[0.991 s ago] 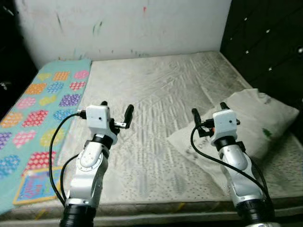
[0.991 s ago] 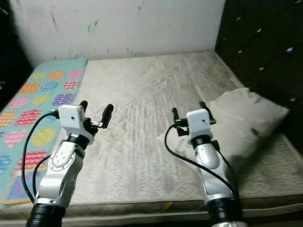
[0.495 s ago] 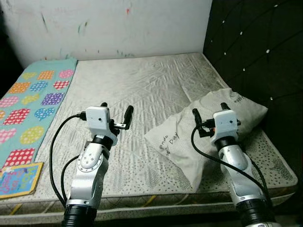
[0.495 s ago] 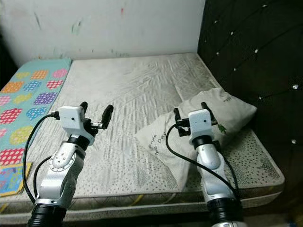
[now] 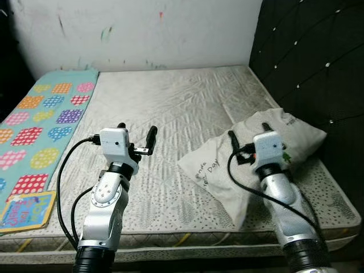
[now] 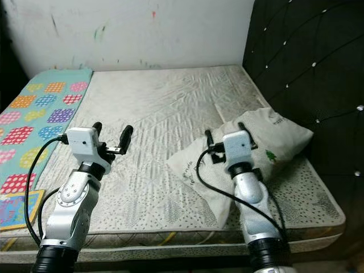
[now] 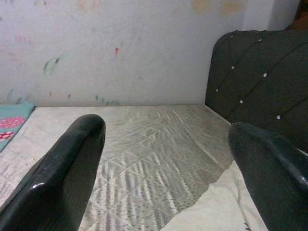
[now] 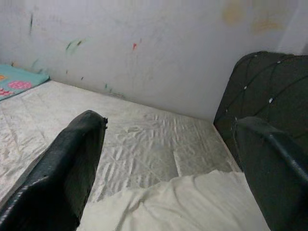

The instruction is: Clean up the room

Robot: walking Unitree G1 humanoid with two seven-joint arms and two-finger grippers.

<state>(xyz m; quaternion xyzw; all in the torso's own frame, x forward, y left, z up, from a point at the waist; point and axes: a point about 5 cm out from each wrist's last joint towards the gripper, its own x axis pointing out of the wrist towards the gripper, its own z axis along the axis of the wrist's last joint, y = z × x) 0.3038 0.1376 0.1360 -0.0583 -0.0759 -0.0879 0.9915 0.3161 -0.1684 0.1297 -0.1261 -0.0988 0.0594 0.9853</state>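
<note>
I'm standing at the long side of the bed w/ both arms raised in front of me, nothing in either one. Nearest to me, my left end effector point(image 5: 137, 138) is hovering over the bare mattress point(image 5: 170, 108), fingers spread wide apart & gripping nothing; my right end effector point(image 5: 247, 139) is hanging well above the pillow point(image 5: 296, 136), fingers also wide open & empty, not touching the fabric as far as I can tell. I'm judging both are being held up & open as a ready pose, since a soft pillow needs a wide pinch. Off to my left, near the bed edge, a small colourful book or card point(image 5: 25, 209) is lying on the patterned teal blanket point(image 5: 40, 122), which is covering the left strip of the mattress up toward the wall. The pillow is the most likely thing to tidy: it's lying crooked on the right side, mid-bed, w/ one corner pointing toward me & the far corner almost against the dark padded headboard point(image 5: 310, 57) that's running along my right. It's got some writing & a small green tree print on it. It's slumping flat, so it's prob. light & floppy, and grabbing one corner would let the rest sag. Farthest off, the white wall point(image 5: 142, 28) w/ a few paint marks is closing off the far side of the bed. Next, I'm guessing, is lowering the right arm onto the pillow & pinching a fold.
</note>
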